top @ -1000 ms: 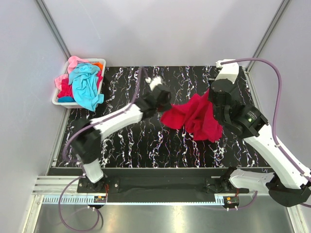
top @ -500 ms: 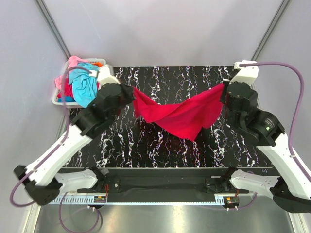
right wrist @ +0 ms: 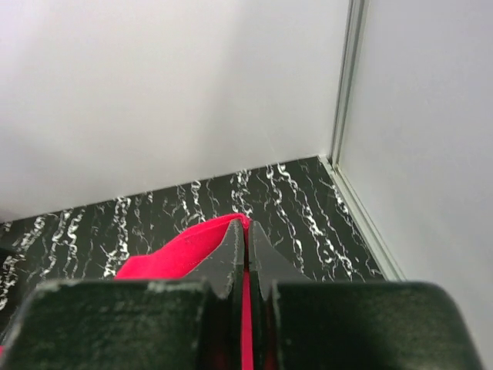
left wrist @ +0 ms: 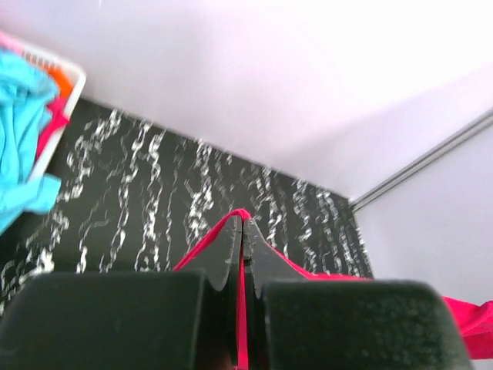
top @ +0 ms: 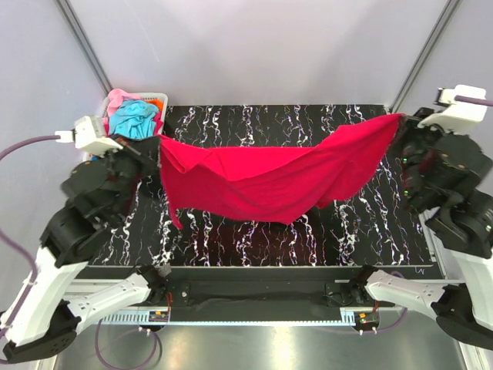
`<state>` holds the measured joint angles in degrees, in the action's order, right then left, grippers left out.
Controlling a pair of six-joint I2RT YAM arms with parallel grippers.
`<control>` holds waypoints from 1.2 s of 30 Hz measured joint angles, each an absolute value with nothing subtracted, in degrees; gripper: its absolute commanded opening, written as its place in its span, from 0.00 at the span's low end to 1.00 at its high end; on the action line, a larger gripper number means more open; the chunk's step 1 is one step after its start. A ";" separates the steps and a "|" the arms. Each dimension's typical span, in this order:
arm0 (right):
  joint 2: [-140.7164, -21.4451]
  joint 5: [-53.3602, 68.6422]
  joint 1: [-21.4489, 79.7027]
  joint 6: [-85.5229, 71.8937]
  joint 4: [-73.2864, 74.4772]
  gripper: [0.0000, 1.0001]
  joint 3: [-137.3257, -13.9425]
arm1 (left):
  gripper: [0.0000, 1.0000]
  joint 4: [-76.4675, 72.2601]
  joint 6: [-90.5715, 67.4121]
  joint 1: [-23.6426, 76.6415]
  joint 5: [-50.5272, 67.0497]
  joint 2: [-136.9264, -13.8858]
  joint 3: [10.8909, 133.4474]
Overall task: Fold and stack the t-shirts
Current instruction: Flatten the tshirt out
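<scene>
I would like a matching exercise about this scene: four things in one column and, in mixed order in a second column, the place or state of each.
Column 1
1. red t-shirt
2. turquoise t-shirt
3. white basket
4. left end effector

Column 2
A. shut on red cloth
B. by the far left corner of the table
C. stretched in the air above the table
D. lying uppermost in the basket

Pairs: 1-C, 2-D, 3-B, 4-A

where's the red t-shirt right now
In the top view the red t-shirt hangs stretched over the table, pinched by the left gripper and right gripper, basket beyond its left end.
</scene>
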<state>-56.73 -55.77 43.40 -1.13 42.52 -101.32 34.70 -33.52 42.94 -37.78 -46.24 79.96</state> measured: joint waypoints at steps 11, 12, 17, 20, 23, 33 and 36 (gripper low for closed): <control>-52.25 -48.53 43.40 4.58 39.40 0.00 -106.17 | 0.00 34.52 -26.74 42.87 -25.54 -44.38 85.54; -52.16 -48.36 43.40 4.91 38.83 0.00 -106.10 | 0.00 34.50 -26.81 42.89 -25.12 -44.51 85.38; -52.34 -49.01 43.38 4.25 35.42 0.00 -100.20 | 0.00 33.67 -31.44 42.87 -28.10 -44.42 80.12; -52.42 -49.47 43.40 -1.96 33.50 0.00 -89.91 | 0.00 33.87 -39.51 42.87 -31.29 -43.13 70.91; -53.49 -48.73 43.40 -10.44 33.95 0.00 -78.22 | 0.00 34.94 -48.80 42.87 -32.40 -42.59 59.75; -65.28 -44.91 43.40 -28.99 36.21 0.00 -61.95 | 0.00 40.51 -70.00 42.87 -36.45 -49.93 43.33; -65.82 -45.58 43.40 -29.98 35.92 0.00 -61.95 | 0.00 40.53 -72.47 42.81 -39.79 -52.21 43.48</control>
<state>-65.82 -45.58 43.40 -29.98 35.92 -61.95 40.53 -72.47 42.81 -39.79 -52.21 43.48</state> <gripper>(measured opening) 0.018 0.009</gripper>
